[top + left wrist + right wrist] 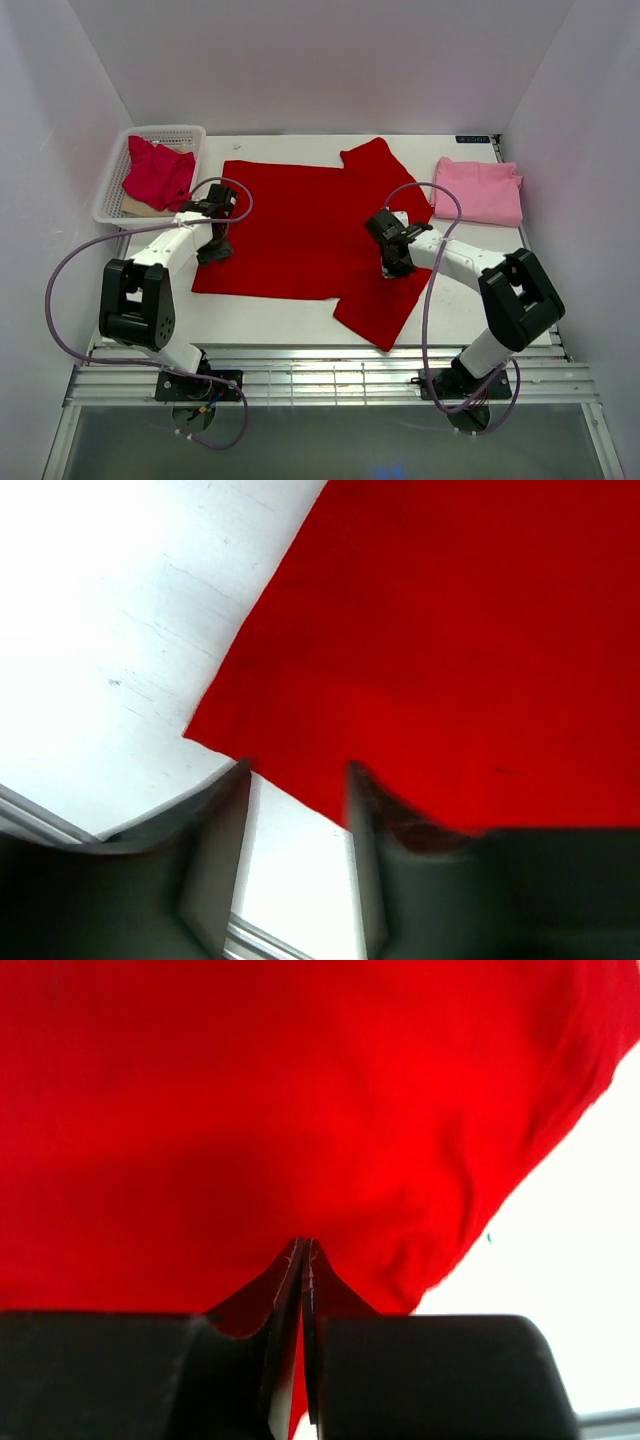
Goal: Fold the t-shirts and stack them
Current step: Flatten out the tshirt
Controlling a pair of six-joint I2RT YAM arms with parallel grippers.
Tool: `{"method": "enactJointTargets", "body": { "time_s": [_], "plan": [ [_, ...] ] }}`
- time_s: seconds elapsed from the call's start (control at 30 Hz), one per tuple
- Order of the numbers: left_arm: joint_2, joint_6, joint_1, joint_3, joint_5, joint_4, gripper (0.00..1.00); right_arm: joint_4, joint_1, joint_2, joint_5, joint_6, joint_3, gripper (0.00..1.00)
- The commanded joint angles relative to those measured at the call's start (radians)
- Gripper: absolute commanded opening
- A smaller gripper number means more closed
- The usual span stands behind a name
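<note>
red t-shirt (pixel 300 230) crosswise, sleeves rightward

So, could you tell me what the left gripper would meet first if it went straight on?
Probably the corner of the bright red t-shirt, flat on the table just ahead of the left gripper; depth is unclear.

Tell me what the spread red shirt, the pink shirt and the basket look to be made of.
Red shirt: soft matte cloth, probably cotton; it lies limp and puckers near its edge by the right end effector. Pink shirt: similar matte cloth, folded with soft creases. Basket: white plastic by its look, with a rigid open mesh wall.
</note>
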Motion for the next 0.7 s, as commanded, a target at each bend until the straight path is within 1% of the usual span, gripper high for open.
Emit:
{"method": "enactJointTargets", "body": {
  "time_s": [0.0, 0.03, 0.07, 0.27, 0.67],
  "plan": [
    [-0.052, 0.004, 0.002, -0.021, -0.019, 0.025, 0.42, 0.06, -0.049, 0.062, 0.069, -0.027, 0.053, 0.08],
    [-0.058, 0.004, 0.002, -0.025, -0.016, 0.031, 0.27, 0.07, -0.06, 0.073, 0.065, -0.031, 0.054, 0.08],
    [-0.067, 0.004, 0.002, -0.03, -0.011, 0.032, 0.0, 0.082, -0.081, 0.084, 0.062, -0.037, 0.054, 0.08],
    [-0.087, 0.007, 0.002, -0.052, 0.012, 0.045, 0.0, 0.146, -0.175, 0.153, 0.039, -0.073, 0.074, 0.08],
    [-0.101, 0.022, 0.002, -0.055, 0.018, 0.049, 0.0, 0.147, -0.298, 0.338, 0.01, -0.154, 0.315, 0.08]
  ]
}}
